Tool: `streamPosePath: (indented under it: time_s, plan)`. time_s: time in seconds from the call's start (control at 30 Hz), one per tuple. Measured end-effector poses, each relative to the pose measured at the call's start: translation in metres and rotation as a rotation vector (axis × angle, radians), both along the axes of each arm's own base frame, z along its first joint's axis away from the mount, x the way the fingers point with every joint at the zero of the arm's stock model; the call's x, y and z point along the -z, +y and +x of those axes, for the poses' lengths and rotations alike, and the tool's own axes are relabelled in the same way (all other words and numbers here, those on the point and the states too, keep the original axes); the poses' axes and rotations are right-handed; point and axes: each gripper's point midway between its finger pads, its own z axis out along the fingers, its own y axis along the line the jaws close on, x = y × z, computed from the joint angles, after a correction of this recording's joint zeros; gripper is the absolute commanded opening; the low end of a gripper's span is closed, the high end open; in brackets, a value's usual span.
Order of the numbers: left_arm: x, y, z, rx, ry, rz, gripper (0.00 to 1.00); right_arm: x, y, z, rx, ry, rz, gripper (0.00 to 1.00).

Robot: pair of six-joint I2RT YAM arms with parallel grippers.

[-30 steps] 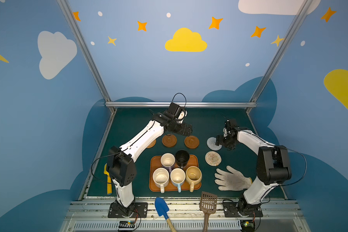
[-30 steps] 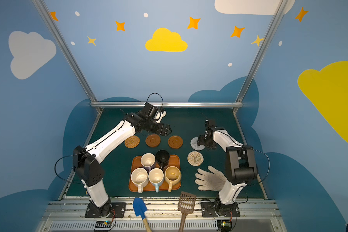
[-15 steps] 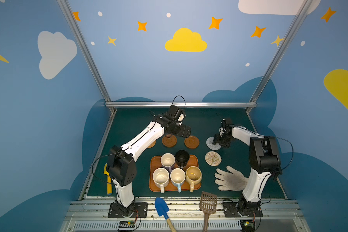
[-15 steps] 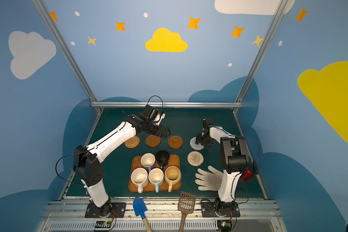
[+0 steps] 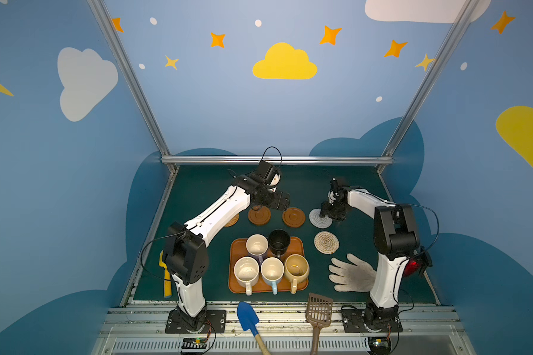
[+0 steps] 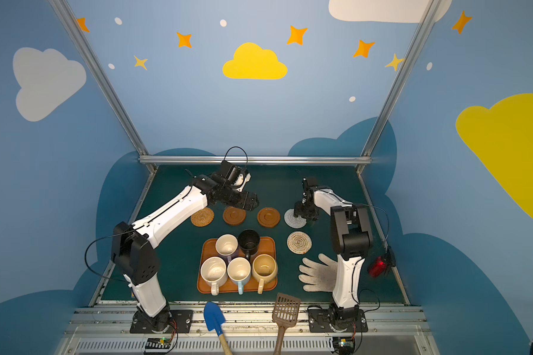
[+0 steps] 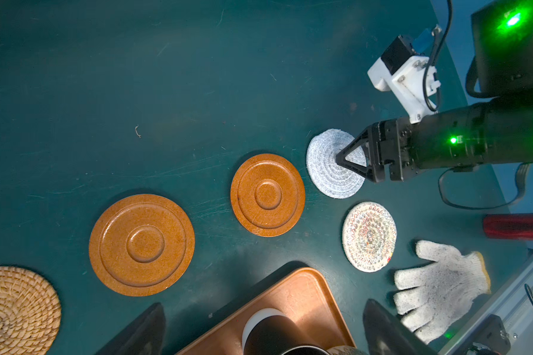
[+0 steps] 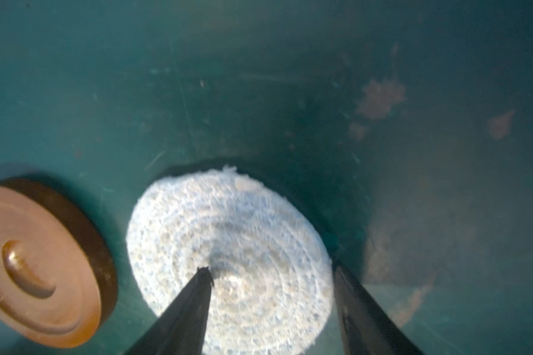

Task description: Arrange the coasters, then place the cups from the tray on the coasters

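Note:
Five coasters lie behind the tray (image 5: 299,246). In a row stand the rattan one (image 6: 202,216), two brown wooden ones (image 5: 259,215) (image 5: 293,217) and the grey-white rope one (image 5: 319,218). The beige rope one (image 5: 326,242) lies nearer. The lilac (image 5: 256,246), black (image 5: 279,241), cream (image 5: 246,272), pale blue (image 5: 272,270) and tan (image 5: 296,269) cups stand on the tray. My right gripper (image 8: 270,270) is down at the grey-white coaster (image 8: 228,233), jaws apart, with one fingertip on its middle and the other at its rim. My left gripper (image 5: 279,201) hovers open and empty above the brown coasters.
A white work glove (image 5: 351,273) lies right of the tray, by the right arm's base. A blue shovel (image 5: 248,318) and a brown slotted scoop (image 5: 319,310) rest on the front rail. A yellow tool (image 5: 165,276) lies at the left edge.
My right gripper has shifted left onto the grey-white coaster and its jaws have narrowed; the arm's elbow swung inward. The coaster looks nudged slightly left. The left gripper barely moved.

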Motion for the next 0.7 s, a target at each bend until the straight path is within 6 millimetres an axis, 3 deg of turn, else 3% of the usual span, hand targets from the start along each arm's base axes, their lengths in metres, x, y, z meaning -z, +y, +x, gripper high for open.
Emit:
streamPosePath:
  time_s: [0.33,0.43,0.53,0.7]
  plan:
    - [-0.011,0.006,0.001,-0.013,-0.021,-0.011,1.00,0.000,-0.007,0.017,0.017,-0.012,-0.065,0.60]
    - [-0.011,0.007,0.000,-0.014,-0.021,-0.011,1.00,0.000,-0.007,0.020,0.012,-0.013,-0.069,0.65]
    - [-0.012,0.007,0.000,-0.014,-0.022,-0.011,1.00,-0.001,-0.006,0.020,0.004,-0.017,-0.070,0.71]
    - [-0.014,0.007,0.000,-0.014,-0.026,-0.013,1.00,-0.014,-0.007,0.014,0.004,-0.032,-0.065,0.71]
